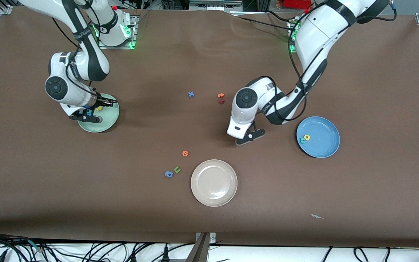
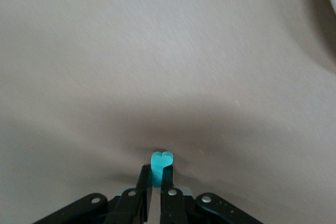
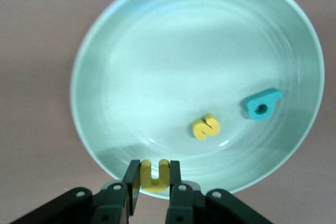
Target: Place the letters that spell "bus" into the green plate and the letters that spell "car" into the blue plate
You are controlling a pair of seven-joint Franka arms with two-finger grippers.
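Note:
The pale green plate [image 1: 107, 122] lies at the right arm's end of the table. In it are a teal "b" [image 3: 261, 104] and a yellow "s" [image 3: 205, 127]. My right gripper [image 3: 155, 167] hangs over the plate's rim [image 3: 105, 51], shut on a yellow "u" [image 3: 155, 176]. The blue plate [image 1: 324, 147] holds a yellow "a" [image 1: 307, 137] and a teal "c" [image 1: 303, 140]. My left gripper [image 2: 156, 169] is low at the bare table between the blue and cream plates, shut on a small teal letter [image 2: 161, 162]. That letter shows face-on, and its shape is like an "r".
A cream plate [image 1: 214, 182] sits near the front camera. Loose on the table are a blue "x" [image 1: 191, 94], orange and dark red letters [image 1: 221, 98], an orange letter [image 1: 185, 153], a green "u" [image 1: 177, 169] and a blue "a" [image 1: 168, 174].

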